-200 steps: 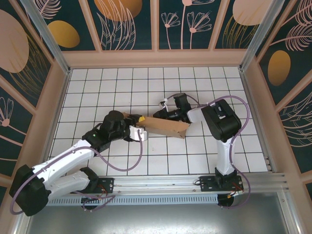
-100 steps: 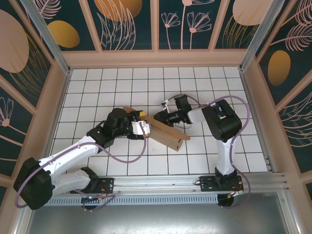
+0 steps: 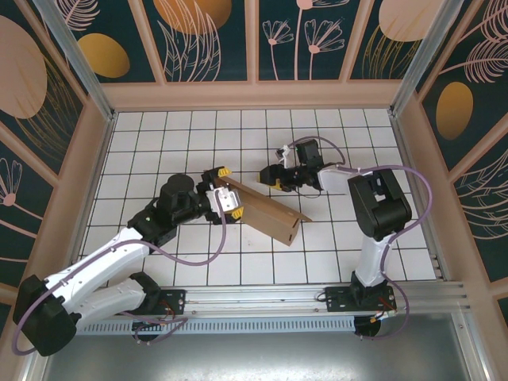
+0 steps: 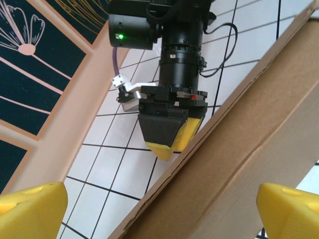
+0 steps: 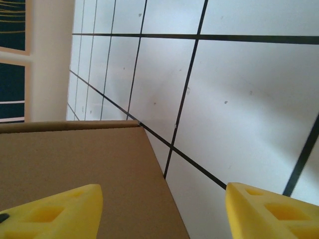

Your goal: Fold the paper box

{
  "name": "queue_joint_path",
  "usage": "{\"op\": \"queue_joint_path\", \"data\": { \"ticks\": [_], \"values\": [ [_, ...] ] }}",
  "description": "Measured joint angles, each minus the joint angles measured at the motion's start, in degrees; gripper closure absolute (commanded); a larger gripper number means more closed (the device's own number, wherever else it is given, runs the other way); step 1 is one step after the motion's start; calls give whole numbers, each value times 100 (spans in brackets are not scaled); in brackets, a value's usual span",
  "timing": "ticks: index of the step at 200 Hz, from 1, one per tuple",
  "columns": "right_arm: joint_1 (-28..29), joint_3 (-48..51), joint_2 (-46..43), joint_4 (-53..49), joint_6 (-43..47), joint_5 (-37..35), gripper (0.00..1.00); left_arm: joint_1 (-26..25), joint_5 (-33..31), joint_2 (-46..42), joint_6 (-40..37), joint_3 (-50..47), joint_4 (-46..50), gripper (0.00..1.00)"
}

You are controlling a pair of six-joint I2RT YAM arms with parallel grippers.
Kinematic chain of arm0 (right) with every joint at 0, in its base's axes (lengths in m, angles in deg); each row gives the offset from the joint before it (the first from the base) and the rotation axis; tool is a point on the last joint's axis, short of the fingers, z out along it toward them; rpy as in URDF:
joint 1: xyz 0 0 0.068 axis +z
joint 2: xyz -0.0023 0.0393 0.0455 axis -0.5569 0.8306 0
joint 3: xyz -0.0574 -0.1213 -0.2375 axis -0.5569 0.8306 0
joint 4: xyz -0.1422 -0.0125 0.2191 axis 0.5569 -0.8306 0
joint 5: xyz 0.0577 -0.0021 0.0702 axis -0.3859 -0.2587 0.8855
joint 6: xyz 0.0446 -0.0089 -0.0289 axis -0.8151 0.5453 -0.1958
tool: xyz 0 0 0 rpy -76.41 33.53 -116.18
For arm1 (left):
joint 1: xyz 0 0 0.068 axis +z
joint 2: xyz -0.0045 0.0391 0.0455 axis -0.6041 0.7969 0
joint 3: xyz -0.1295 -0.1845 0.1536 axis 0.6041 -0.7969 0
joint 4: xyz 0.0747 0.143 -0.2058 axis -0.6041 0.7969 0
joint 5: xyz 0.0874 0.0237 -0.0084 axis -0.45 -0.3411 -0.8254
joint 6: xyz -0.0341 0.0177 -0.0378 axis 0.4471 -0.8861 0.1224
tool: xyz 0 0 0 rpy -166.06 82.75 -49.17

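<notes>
With the paper box lying mid-table from ten to four o'clock, the wide-open left gripper straddling its ten o'clock end and the half-open right gripper at twelve, both empty, should grasp opposite walls squarely before pressing any crease.

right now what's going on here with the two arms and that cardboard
Two robot arms are working on a brown box that sits diagonally in the middle of the table. The left gripper is at the box's left end with its jaws wide open on either side of the cardboard. The right gripper is by the box's far edge, also open. Neither looks clamped on the box.
</notes>
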Motion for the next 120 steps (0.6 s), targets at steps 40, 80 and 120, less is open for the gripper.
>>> {"op": "queue_joint_path", "data": {
  "ticks": [40,80,120],
  "values": [
    [48,-264,-339,-831,251,-903,44,-2,-446,-55,1327,667,170,2],
    [63,-680,-1084,-1495,468,-2109,61,0,-1226,468,2868,1799,107,4],
    [192,-590,-1987,-1864,448,-2973,100,4,-1300,1462,4656,2131,15,81]
  ]
}}
